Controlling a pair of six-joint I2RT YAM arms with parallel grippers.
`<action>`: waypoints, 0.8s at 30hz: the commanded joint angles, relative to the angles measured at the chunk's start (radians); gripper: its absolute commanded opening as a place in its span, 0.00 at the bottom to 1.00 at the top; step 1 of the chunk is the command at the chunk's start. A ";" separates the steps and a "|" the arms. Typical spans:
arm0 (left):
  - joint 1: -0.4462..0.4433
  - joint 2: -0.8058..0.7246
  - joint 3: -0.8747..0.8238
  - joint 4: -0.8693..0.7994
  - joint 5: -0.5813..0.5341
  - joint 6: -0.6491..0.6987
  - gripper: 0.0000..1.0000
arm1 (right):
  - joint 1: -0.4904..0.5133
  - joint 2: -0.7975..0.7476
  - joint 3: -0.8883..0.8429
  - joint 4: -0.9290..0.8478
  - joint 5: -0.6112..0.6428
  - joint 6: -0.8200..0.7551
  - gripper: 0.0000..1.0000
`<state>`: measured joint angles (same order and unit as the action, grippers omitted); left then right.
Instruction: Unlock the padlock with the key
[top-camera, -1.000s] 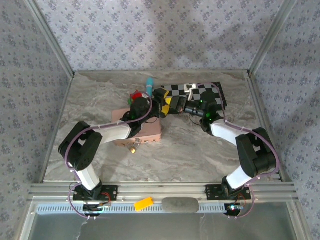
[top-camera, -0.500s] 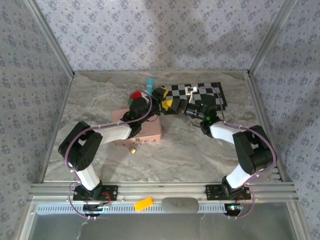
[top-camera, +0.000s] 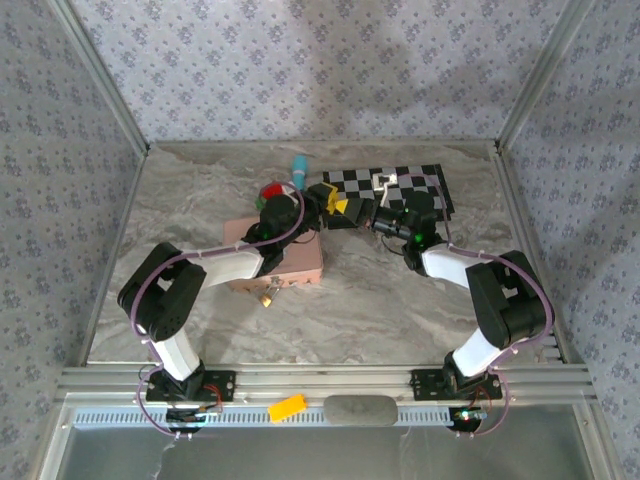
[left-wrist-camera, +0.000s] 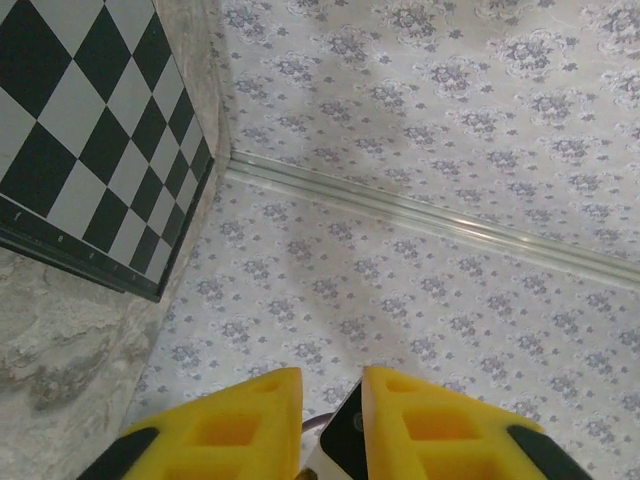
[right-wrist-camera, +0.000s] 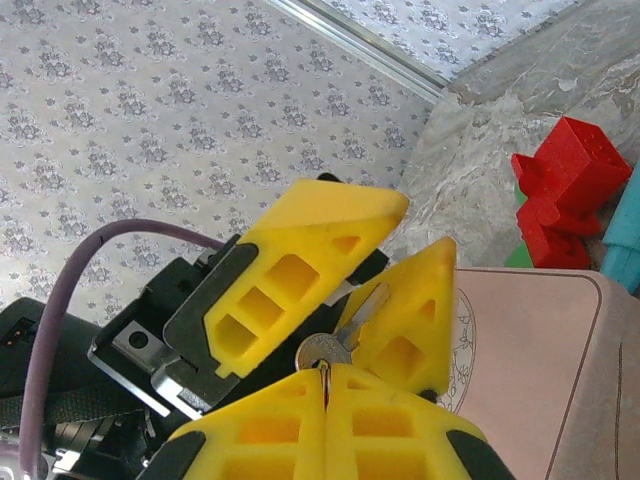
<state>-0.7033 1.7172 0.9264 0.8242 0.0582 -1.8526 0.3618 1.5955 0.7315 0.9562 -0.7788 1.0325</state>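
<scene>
A small silver key (right-wrist-camera: 335, 345) is pinched by its head in my right gripper (right-wrist-camera: 325, 372), which is shut on it, the blade pointing up and right. My left gripper (left-wrist-camera: 330, 385) is closing, and its yellow fingers (right-wrist-camera: 290, 280) stand on either side of the key blade. In the top view the left gripper (top-camera: 328, 200) and right gripper (top-camera: 353, 209) meet tip to tip above the left end of the checkerboard. The tiny brass padlock (top-camera: 268, 296) hangs at the box's front face, apart from both grippers.
A black-and-white checkerboard (top-camera: 410, 185) lies at the back right. A red block (top-camera: 270, 190) and a teal piece (top-camera: 298, 164) sit behind the box. Patterned walls close in three sides. A yellow block (top-camera: 287, 407) lies on the front rail.
My right gripper has hardly moved, while the left gripper's fingers have closed in around the key. The left arm has shifted only slightly.
</scene>
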 joint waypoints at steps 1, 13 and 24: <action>-0.007 -0.013 -0.009 0.008 -0.017 0.007 0.16 | -0.010 -0.018 -0.008 0.018 -0.014 0.013 0.00; -0.007 -0.053 -0.008 -0.024 -0.032 0.151 0.00 | -0.036 -0.062 -0.011 -0.024 -0.023 -0.008 0.15; -0.001 -0.164 0.067 -0.291 0.001 0.623 0.00 | -0.009 -0.248 0.016 -0.442 0.088 -0.314 0.47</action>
<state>-0.7052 1.6211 0.9321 0.6807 0.0444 -1.4296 0.3218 1.4048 0.7231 0.7162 -0.7456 0.8875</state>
